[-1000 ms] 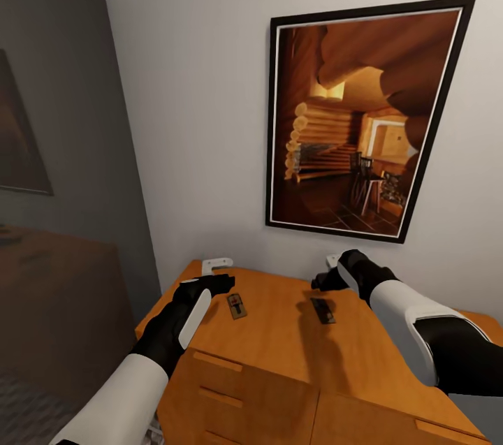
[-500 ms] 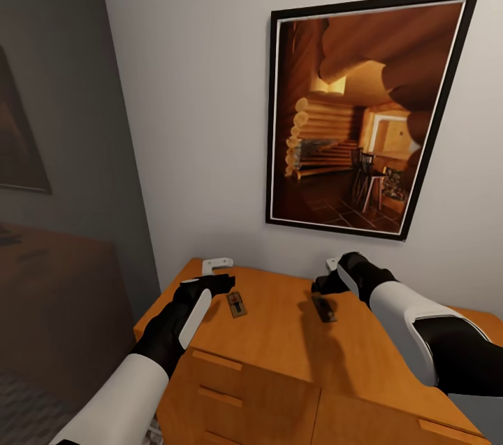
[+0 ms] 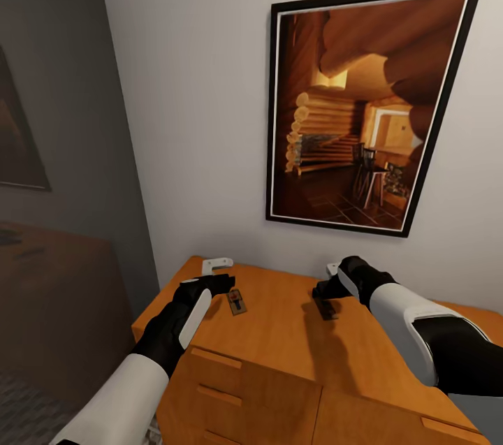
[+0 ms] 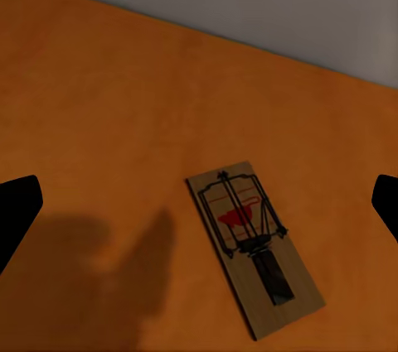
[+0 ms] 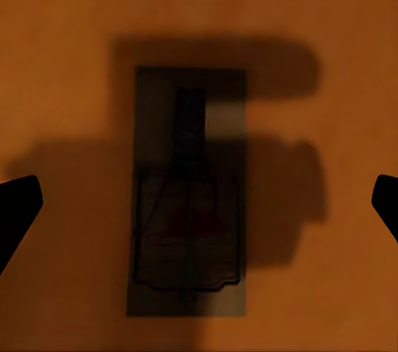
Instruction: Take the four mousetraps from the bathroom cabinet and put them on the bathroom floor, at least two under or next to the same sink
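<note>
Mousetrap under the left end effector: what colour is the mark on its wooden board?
Red, on the mousetrap's brown board; clearest in the left wrist view.

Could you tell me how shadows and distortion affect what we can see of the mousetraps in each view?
Right wrist view: the gripper's shadow covers the mousetrap, dimming its metal parts. Left wrist view: the other mousetrap is evenly lit and crisp, with the shadow falling beside it on the cabinet. Head view: wide-angle distortion skews the framed picture, and both mousetraps look tiny.

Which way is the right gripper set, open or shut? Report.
Open: the right gripper has both fingertips spread wide, either side of the mousetrap, not touching.
</note>
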